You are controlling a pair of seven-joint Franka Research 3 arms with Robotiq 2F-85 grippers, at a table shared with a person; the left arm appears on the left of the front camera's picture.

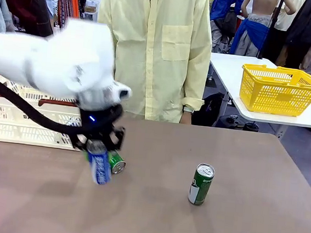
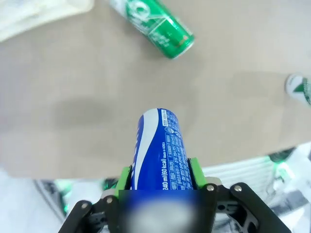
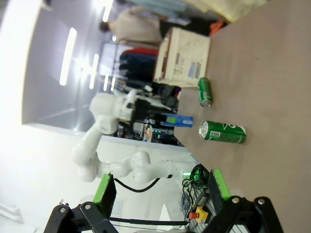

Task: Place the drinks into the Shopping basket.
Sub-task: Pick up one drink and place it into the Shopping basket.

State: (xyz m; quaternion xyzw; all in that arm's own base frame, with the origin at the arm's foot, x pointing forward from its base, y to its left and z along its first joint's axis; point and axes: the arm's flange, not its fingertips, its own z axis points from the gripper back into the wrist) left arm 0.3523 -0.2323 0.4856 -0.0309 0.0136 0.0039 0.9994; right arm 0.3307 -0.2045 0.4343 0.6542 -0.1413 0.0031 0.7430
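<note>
Over the table (image 1: 245, 213), the Shopping basket (image 1: 23, 117) sits just behind and left of the left pincer (image 2: 160, 172), which is clamped on one end of the blue can (image 2: 160, 141), tilted. The right pincer (image 3: 160, 187) stands apart, empty. The lying green can (image 1: 117, 163) is right beside the left pincer, the upright green can (image 1: 201, 184) well to its right. Gripped so near its end, the blue can could pivot, slip, or catch the basket's rim.

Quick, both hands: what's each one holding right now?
Left hand: closed on the blue drink can.
Right hand: open, holding nothing.
</note>
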